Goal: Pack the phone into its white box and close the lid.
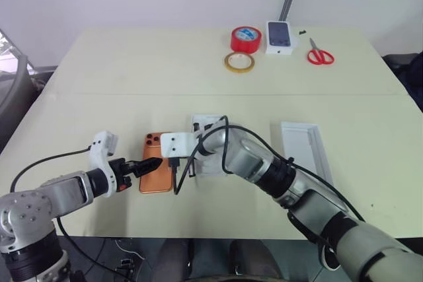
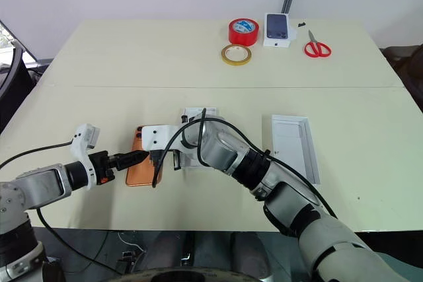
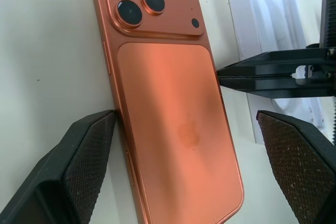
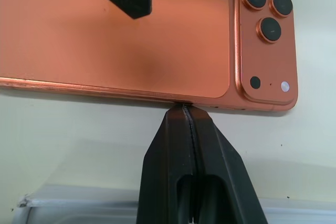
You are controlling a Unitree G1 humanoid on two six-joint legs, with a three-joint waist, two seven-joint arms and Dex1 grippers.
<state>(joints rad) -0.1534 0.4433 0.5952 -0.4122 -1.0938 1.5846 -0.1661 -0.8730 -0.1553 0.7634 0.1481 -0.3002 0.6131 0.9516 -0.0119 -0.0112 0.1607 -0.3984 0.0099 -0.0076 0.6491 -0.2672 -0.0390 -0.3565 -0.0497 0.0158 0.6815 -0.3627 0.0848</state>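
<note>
The orange phone [image 1: 156,179] lies flat on the table, back up, its dark camera lenses [image 3: 135,1] at the far end. My left gripper [image 3: 186,150] is open, one finger [image 3: 86,150] on each side of the phone's near end. My right gripper [image 4: 184,109] is shut, and its tips press against the phone's long right edge. Just right of the phone, a white box [image 1: 210,163] with a moulded white insert lies mostly under my right arm. Further right lies a shallow white tray with a grey inner face [image 1: 303,148], open side up; it looks like the lid.
At the table's far side are a red tape roll [image 1: 246,37], a thin yellow tape ring [image 1: 238,62], a small white box printed with a dark phone [image 1: 279,36] and red scissors [image 1: 320,54]. The table's front edge runs close below the phone.
</note>
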